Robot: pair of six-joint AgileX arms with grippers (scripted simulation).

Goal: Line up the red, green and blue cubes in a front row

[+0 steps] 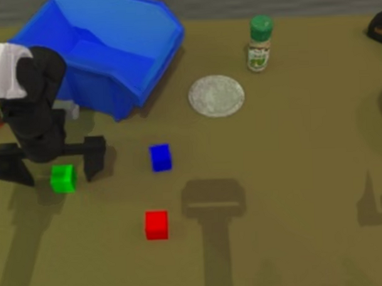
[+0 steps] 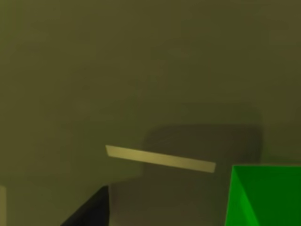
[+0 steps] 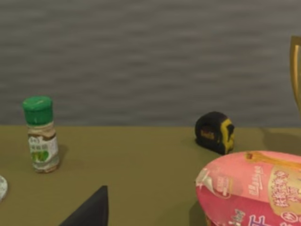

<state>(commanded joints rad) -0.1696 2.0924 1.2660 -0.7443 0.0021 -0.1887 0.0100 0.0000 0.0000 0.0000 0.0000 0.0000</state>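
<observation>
The green cube (image 1: 63,178) sits on the table at the left, between the spread fingers of my left gripper (image 1: 57,163), which is open and low around it without touching. The left wrist view has the green cube (image 2: 265,195) close by, with one dark fingertip (image 2: 91,212) apart from it. The blue cube (image 1: 160,157) lies right of it, near the table's middle. Nearer the front lies the red cube (image 1: 156,224). My right arm is outside the top view; its wrist view shows one dark fingertip (image 3: 94,212) with nothing held.
A large blue bin (image 1: 106,52) stands at the back left, just behind my left arm. A round silver disc (image 1: 216,95) and a green-capped spice bottle (image 1: 260,43) stand at the back middle. A tape measure (image 3: 215,133) and a pink noodle bowl (image 3: 254,188) are by the right gripper.
</observation>
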